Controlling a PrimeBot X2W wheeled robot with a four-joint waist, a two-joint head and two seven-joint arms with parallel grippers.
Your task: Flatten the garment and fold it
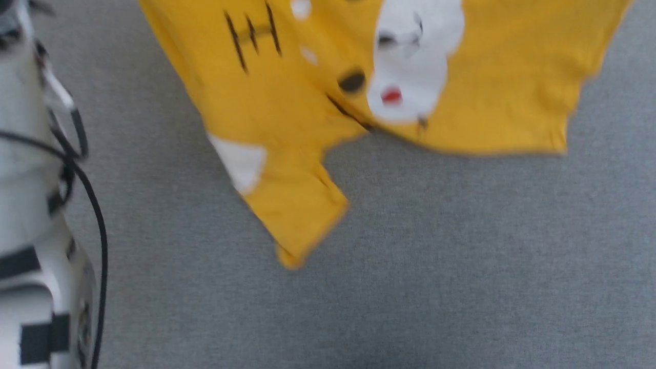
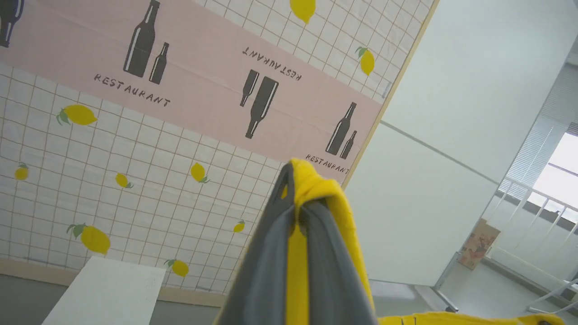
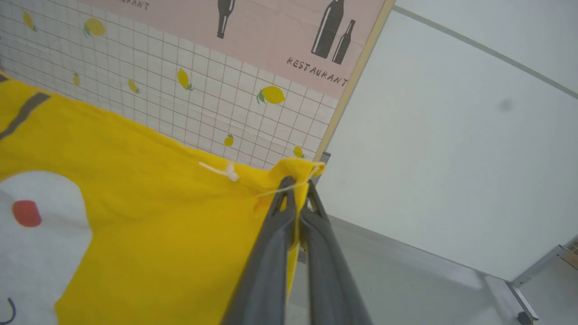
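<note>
The left claw (image 2: 294, 203) is pinched tight on a fold of the bright yellow soft T-shirt with white ovals, red dots and thin black lines (image 2: 316, 180). The cloth sticks up over the tips of its two dark grey fingers (image 2: 266, 271).

The right claw (image 3: 298, 189) is also squeezed tight, and it holds one edge of the T-shirt (image 3: 158, 203). A thin white thread (image 3: 226, 171) hangs loose near that edge. From this claw the cloth spreads out wide to the side.

In the head view, the pale robot arm (image 1: 25, 205) with its black cable (image 1: 100, 241) is at the left side. The T-shirt (image 1: 287, 102) hangs across the top, blurry, with one sleeve pointing down. Under it is the flat grey cloth-covered worktop (image 1: 435, 266).

Farther back stand a small white table (image 2: 104, 293) and a tiled wall with lemons and a pink band with black bottles (image 2: 203, 90).
</note>
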